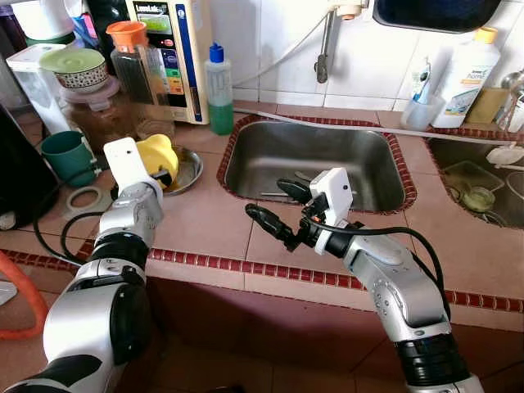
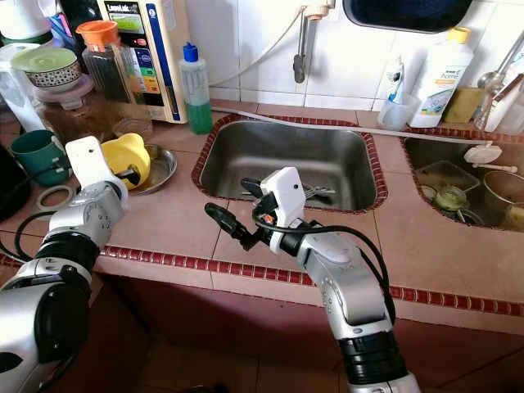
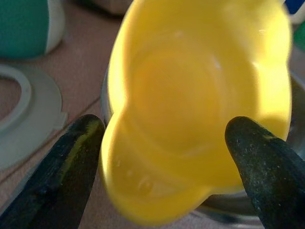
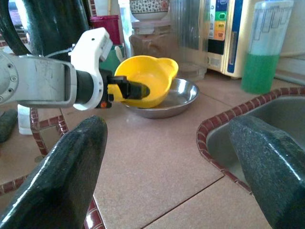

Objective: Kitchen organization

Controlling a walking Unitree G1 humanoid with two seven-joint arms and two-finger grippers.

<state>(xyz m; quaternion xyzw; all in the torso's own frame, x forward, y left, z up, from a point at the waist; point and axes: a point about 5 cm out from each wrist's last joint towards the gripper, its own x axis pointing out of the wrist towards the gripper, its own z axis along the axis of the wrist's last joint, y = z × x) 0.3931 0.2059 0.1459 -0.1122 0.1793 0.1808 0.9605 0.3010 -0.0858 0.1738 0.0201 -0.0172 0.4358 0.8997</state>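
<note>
Tiled table (image 1: 205, 221) with a steel sink (image 1: 319, 160) at 12 o'clock. Left gripper (image 4: 131, 89) at 10 o'clock, fingers (image 3: 57, 167) spread open at a yellow bowl (image 1: 160, 155) tilted over a steel dish (image 1: 187, 170). Right gripper (image 1: 278, 209) hovers at centre beside the sink, fingers spread wide, holding nothing.

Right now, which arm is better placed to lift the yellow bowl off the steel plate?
Left: its end effector is already at the yellow bowl on the steel plate. The right end effector hovers open by the sink.
</note>
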